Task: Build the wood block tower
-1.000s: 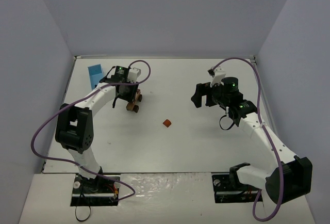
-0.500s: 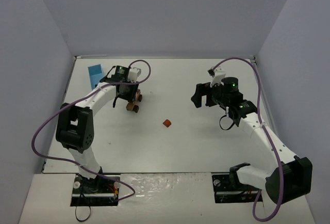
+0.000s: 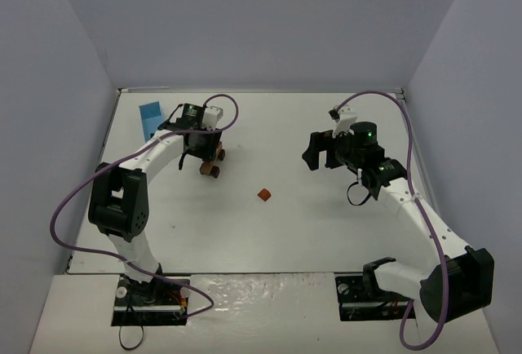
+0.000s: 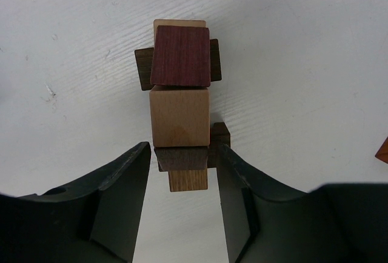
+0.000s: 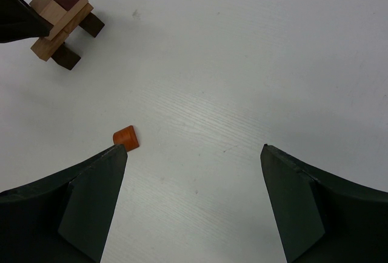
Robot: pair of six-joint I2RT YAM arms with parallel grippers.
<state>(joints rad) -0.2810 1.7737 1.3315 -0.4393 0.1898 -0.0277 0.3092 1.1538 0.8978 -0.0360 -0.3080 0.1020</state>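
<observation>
One loose orange block (image 3: 264,195) on the desk (image 3: 326,232) from above, well apart from both sets of jaws, nearer the right jaws. Tower (image 3: 210,160) directly beneath the left jaws.

From the left wrist: parted narrowly, flanking the tower's (image 4: 180,102) dark lower bars, seemingly gripping nothing. Reddish block (image 4: 180,56) on top, beyond the tips. Best lifted straight up, brushing neither side.

From the right wrist: spread wide, empty. Orange block (image 5: 126,137) just beyond one tip, off-centre; tower (image 5: 60,17) far ahead. Centre over the block before closing.
</observation>
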